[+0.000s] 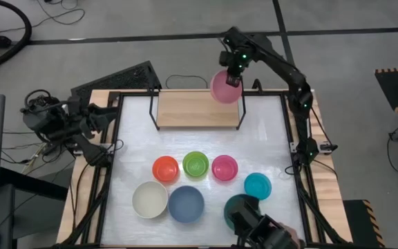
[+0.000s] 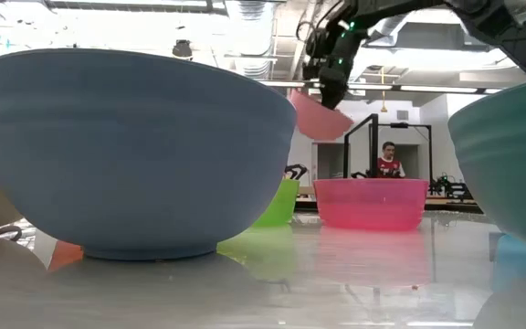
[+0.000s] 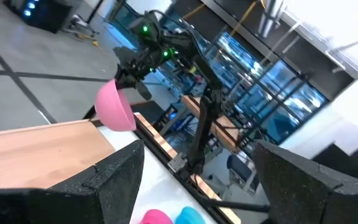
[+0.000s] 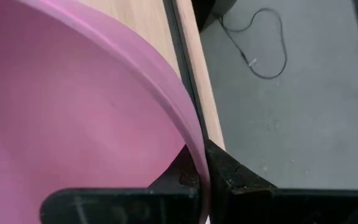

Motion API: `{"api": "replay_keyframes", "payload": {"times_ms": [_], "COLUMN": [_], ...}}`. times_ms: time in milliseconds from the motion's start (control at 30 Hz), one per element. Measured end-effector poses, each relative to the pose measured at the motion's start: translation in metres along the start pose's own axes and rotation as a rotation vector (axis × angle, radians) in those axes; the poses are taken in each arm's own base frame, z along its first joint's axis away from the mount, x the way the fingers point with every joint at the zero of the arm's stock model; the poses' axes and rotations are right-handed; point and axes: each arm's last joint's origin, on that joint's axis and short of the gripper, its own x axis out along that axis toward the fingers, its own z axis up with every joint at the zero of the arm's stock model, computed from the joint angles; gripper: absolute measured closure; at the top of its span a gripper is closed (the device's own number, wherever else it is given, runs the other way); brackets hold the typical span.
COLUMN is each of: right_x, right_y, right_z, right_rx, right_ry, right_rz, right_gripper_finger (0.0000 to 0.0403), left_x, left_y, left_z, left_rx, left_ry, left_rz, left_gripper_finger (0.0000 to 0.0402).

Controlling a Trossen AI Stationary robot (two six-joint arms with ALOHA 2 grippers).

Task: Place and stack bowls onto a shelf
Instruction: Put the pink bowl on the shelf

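The right gripper (image 1: 231, 77) holds the large pink bowl (image 1: 225, 86) by its rim, its two fingers clenched on the rim wall, one inside and one outside, as the right wrist view shows. The bowl hangs in the air, tilted, over the right end of the shelf (image 1: 195, 109), not yet resting on the plank. In the high view it overlaps the shelf's far right corner, near the upright wire loop at that end; in the low view it is plainly clear of the table, well above the other bowls.

The relation that matters is the bowl's place against the shelf's plank: the bowl hangs partly past the shelf's far edge and close to its right end loop, while the plank's bare wood runs away from it toward the shelf's left end. Judging from this, the bowl wants to come slightly inward over the wood and level out before it is lowered, so that its base lands on the plank and not on the wire.

The left gripper (image 3: 191, 186) waits well away from the shelf, beyond its left end, at the table's edge, fingers spread and empty. The right arm is therefore the only one near the shelf.
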Motion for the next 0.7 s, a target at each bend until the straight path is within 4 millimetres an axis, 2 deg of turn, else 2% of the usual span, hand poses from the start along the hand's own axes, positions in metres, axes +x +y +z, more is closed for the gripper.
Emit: {"api": "replay_keyframes", "payload": {"times_ms": [133, 267, 500, 567, 700], "right_x": [0.015, 0.045, 0.083, 0.090, 0.090], "right_y": [-0.002, 0.000, 0.001, 0.000, 0.000], "right_z": [0.005, 0.010, 0.001, 0.001, 0.000], "right_rx": [-0.033, -0.050, -0.044, -0.035, -0.036], "right_ry": [0.011, 0.056, 0.210, 0.227, 0.254], "right_rz": [0.024, 0.060, 0.117, 0.116, 0.089], "right_gripper_finger": [0.0379, 0.0379, 0.0379, 0.0379, 0.0379], "left_x": [0.000, 0.000, 0.000, 0.000, 0.000], "left_y": [0.001, 0.001, 0.001, 0.001, 0.001], "left_z": [0.000, 0.001, 0.000, 0.000, 0.000], "left_rx": [-0.015, -0.025, -0.048, -0.049, -0.064], "left_ry": [-0.020, -0.034, -0.035, -0.035, -0.035], "left_rz": [0.027, 0.044, 0.045, 0.045, 0.044], "left_gripper_finger": [0.0118, 0.0118, 0.0118, 0.0118, 0.0118]}}
